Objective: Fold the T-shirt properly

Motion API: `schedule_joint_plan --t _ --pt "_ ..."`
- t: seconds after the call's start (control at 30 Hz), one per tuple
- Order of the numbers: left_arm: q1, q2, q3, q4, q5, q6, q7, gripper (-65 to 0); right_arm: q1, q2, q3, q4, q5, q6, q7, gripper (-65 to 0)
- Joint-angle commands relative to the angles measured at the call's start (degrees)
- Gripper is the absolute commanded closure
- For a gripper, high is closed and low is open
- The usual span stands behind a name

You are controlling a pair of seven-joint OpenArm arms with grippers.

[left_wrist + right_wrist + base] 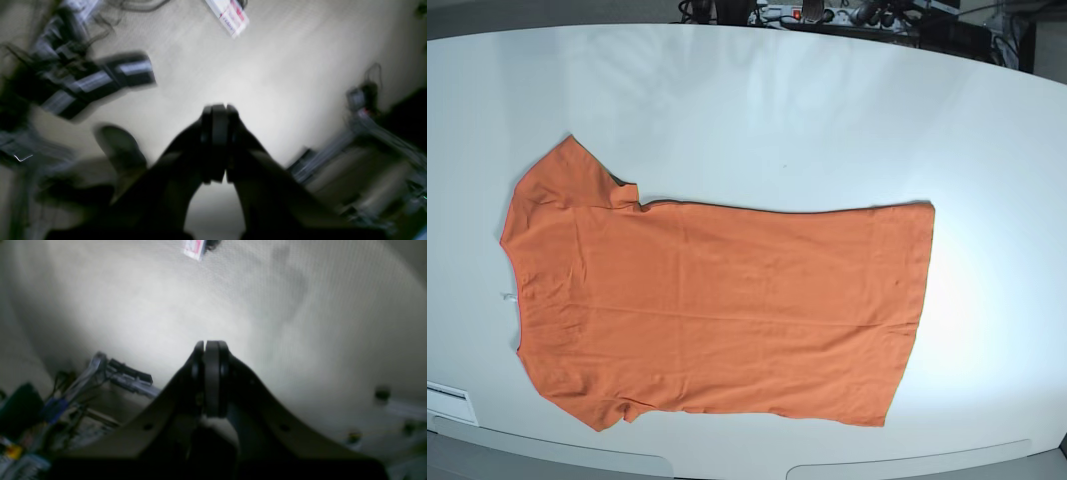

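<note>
The T-shirt (pixel 717 310) lies flat on the white table (pixel 827 120), hem right, bare surface beyond, while left gripper (pixel 218 110) and right gripper (pixel 211 346) are pressed together, empty.

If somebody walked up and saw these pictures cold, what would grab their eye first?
The orange T-shirt, spread flat across the white table in the base view, collar toward that view's left and hem toward its right. Next, each wrist view is filled by a dark gripper, the left gripper and the right gripper, both shut on nothing, and neither arm shows over the table.
</note>
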Motion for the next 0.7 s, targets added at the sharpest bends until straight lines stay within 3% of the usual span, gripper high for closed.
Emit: schedule_joint_plan --t 0.0,0.17,0.27,0.4,0.6,0.67 --pt "2.95 -2.01 -0.92 5.03 1.16 0.59 -0.13 0.0 -3.26 1.27 0.57 4.63 -2.23 -1.53 -0.28 0.0" --pt "12.35 -7.98 -9.51 22.75 8.11 4.26 -0.04 0.0 -12.48 1.6 3.89 23.3 -12.41 -6.03 -0.24 0.0" --pt "15.56 -8.68 -16.35 30.12 11.67 4.98 -0.04 0.0 -12.48 1.6 7.56 31.26 -17.09 -8.61 -0.2 0.0" --pt "16.04 -8.7 -25.0 36.61 12.02 4.96 -0.81 0.0 -12.48 1.62 14.08 36.85 -21.81 -11.8 0.85 0.0" --pt "11.52 -9.03 -34.29 38.18 11.96 3.15 -3.32 0.0 -12.35 2.03 25.22 38.21 -22.23 -12.7 7.67 0.0" --pt "7.74 -9.66 -35.34 38.16 11.96 2.29 -4.22 0.0 -8.5 2.25 27.96 38.21 -20.85 -11.76 10.12 0.0"
